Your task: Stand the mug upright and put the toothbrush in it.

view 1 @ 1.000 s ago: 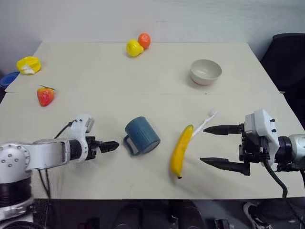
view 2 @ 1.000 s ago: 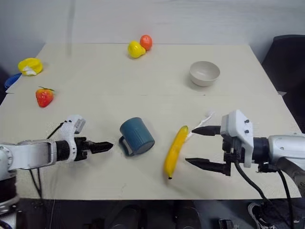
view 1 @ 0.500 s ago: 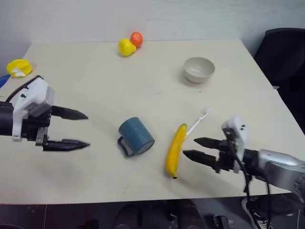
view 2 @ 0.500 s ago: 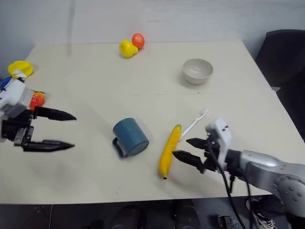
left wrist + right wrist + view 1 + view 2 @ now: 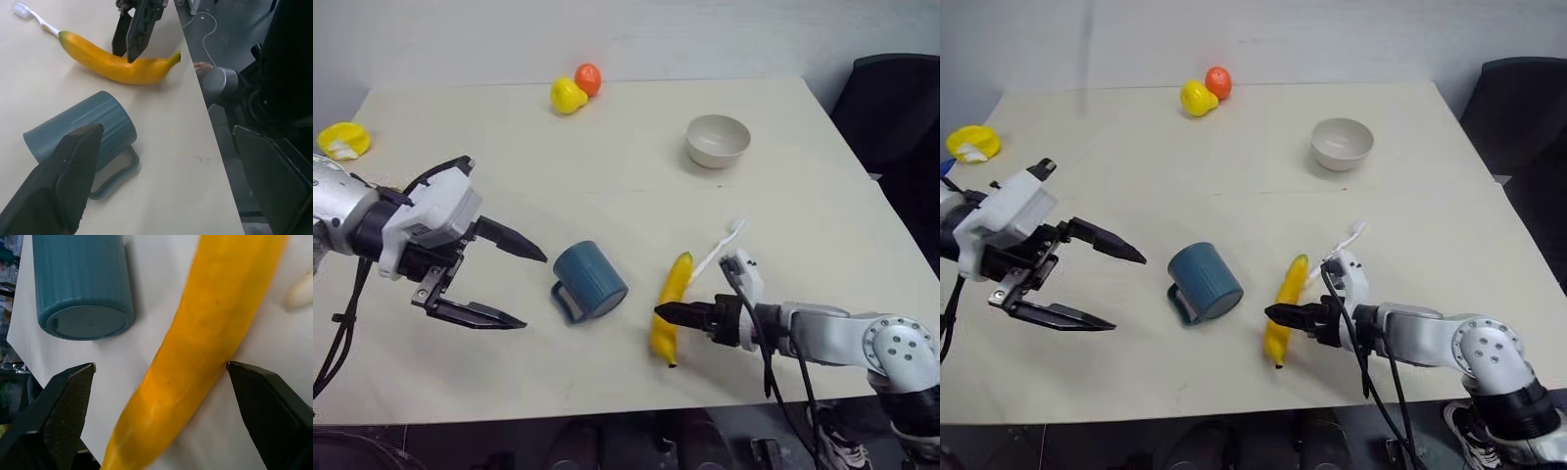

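Note:
The dark teal mug [image 5: 590,282] lies on its side near the table's front, handle toward the front left. My left gripper [image 5: 534,291] hovers open just left of it, with the mug [image 5: 83,129] close ahead of its fingers. The white toothbrush [image 5: 720,247] lies flat to the mug's right, its lower end hidden behind a yellow banana [image 5: 671,305]. My right gripper [image 5: 661,312] is open at the banana, one finger on each side of it in the right wrist view, holding nothing. The mug's base [image 5: 80,284] shows beyond it.
A beige bowl [image 5: 718,140] stands at the back right. A yellow fruit [image 5: 566,95] and an orange one [image 5: 587,78] sit at the far edge, a yellow object [image 5: 342,140] at far left. A black chair [image 5: 891,108] is beside the table's right side.
My left gripper has risen, rolled and swung in toward the mug. My right gripper has dropped, rolled and slid left up to the banana. The head camera has shifted too.

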`<act>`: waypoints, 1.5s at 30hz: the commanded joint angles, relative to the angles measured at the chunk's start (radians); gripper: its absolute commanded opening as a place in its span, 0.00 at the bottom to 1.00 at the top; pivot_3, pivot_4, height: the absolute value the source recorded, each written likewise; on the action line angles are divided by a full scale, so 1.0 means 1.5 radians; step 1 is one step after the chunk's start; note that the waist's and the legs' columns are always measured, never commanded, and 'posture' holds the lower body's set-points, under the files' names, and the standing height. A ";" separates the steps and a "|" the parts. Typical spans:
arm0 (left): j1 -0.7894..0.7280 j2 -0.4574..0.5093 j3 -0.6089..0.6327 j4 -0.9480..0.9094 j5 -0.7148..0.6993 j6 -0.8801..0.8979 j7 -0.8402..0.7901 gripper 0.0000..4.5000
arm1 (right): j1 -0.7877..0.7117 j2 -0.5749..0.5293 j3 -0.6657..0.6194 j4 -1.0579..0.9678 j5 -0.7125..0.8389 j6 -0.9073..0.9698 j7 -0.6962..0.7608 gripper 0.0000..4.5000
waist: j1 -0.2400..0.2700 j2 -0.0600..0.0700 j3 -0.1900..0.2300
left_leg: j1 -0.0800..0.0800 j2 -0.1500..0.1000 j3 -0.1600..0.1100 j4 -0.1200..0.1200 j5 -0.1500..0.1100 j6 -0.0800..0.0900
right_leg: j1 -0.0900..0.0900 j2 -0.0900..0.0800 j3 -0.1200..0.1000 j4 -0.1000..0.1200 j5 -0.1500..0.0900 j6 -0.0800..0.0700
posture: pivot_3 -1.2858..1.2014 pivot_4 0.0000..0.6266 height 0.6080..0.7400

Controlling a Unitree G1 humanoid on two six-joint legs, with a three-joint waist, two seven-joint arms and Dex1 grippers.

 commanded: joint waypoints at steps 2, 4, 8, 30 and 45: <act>-0.022 -0.012 0.007 0.003 0.017 0.000 -0.008 1.00 | -0.034 0.039 0.029 0.051 -0.067 0.014 0.013 0.99 | -0.002 -0.001 -0.001 | 0.000 0.000 0.001 0.000 0.000 0.000 | 0.000 0.000 0.000 0.000 0.000 0.000 | 0.52 0.24 1.00; -0.024 -0.017 0.009 0.001 0.021 0.002 -0.008 1.00 | -0.043 0.049 0.028 0.066 -0.089 0.021 0.018 0.91 | -0.002 -0.002 -0.001 | 0.000 0.001 0.001 0.000 0.000 0.000 | 0.000 0.000 0.001 0.000 0.000 0.000 | 0.52 0.24 1.00; -0.027 -0.027 0.010 0.006 0.033 -0.001 -0.006 1.00 | -0.037 0.055 0.017 0.057 -0.100 0.033 0.039 0.63 | -0.002 -0.002 -0.001 | 0.000 0.002 0.001 0.001 0.000 0.001 | 0.000 0.000 0.002 0.000 0.000 0.000 | 0.52 0.24 1.00; -0.112 -0.259 -0.079 0.060 0.108 -0.044 0.027 1.00 | 0.342 -0.129 -0.529 -0.025 -0.301 -0.070 0.129 0.35 | 0.022 -0.003 -0.002 | -0.011 -0.001 0.003 0.012 -0.004 0.005 | -0.007 0.000 0.003 0.001 0.004 0.005 | 0.52 0.24 1.00; -0.119 -0.299 -0.044 0.062 0.110 -0.011 0.077 1.00 | 0.344 -0.138 -0.543 -0.055 -0.496 -0.069 0.272 0.92 | 0.004 -0.002 -0.001 | -0.010 -0.001 0.006 0.012 -0.004 0.009 | -0.007 0.002 0.014 -0.001 0.009 0.007 | 0.52 0.24 1.00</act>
